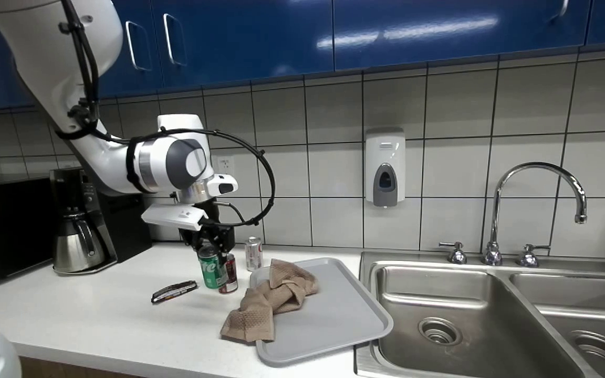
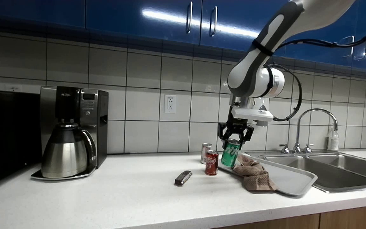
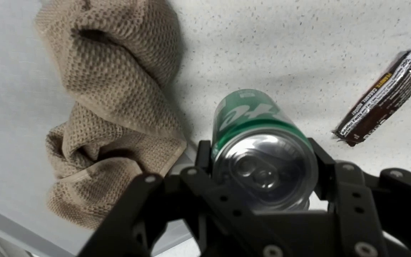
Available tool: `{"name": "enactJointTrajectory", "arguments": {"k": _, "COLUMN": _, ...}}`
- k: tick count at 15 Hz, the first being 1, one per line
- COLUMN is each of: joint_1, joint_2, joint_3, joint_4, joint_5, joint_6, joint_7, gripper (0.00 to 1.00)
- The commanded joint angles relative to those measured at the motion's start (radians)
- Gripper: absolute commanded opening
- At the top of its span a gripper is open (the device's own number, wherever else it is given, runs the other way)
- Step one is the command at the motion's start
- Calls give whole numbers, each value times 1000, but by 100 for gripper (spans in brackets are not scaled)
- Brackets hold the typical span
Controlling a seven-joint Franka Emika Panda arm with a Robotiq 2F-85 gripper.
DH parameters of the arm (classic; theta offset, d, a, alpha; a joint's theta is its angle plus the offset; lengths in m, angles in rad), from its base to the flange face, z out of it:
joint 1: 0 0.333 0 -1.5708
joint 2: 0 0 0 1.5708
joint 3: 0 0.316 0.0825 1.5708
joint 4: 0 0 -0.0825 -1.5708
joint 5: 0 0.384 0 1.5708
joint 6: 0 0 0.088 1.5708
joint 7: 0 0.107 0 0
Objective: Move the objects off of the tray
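Observation:
The grey tray (image 1: 334, 310) lies on the counter beside the sink, with a crumpled brown towel (image 1: 276, 296) partly on it and hanging over its edge; the towel also shows in the wrist view (image 3: 120, 82). My gripper (image 2: 233, 145) is shut on a green soda can (image 2: 230, 156), with a finger on each side near its top, as the wrist view (image 3: 262, 162) shows. The can tilts slightly; whether its base touches anything is unclear. A red can (image 2: 212, 163) and a silver can (image 2: 205, 152) stand on the counter off the tray. A dark wrapped bar (image 3: 382, 100) lies on the counter.
A coffee maker with a steel carafe (image 2: 64, 152) stands beside the black microwave. The double sink (image 1: 439, 315) with its faucet (image 1: 497, 210) borders the tray. Blue cabinets (image 1: 250, 37) hang above, and a soap dispenser (image 1: 385, 167) is on the tiled wall.

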Motion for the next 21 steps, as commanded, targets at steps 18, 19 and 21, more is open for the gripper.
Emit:
{"name": "enactJointTrajectory", "arguments": {"k": 18, "joint_1": 31, "joint_2": 70, "joint_3": 19, "joint_4": -35, "joint_5": -101, "joint_6": -16, "joint_7": -53, "gripper": 39}}
{"name": "enactJointTrajectory", "arguments": {"k": 19, "joint_1": 32, "joint_2": 69, "joint_3": 19, "joint_4": -38, "joint_5": -103, "joint_6": -16, "joint_7": -53, "gripper": 39}}
{"name": "enactJointTrajectory", "arguments": {"k": 21, "joint_1": 31, "joint_2": 68, "joint_3": 18, "joint_4": -44, "joint_5": -107, "joint_6": -17, "joint_7": -53, "gripper": 39}}
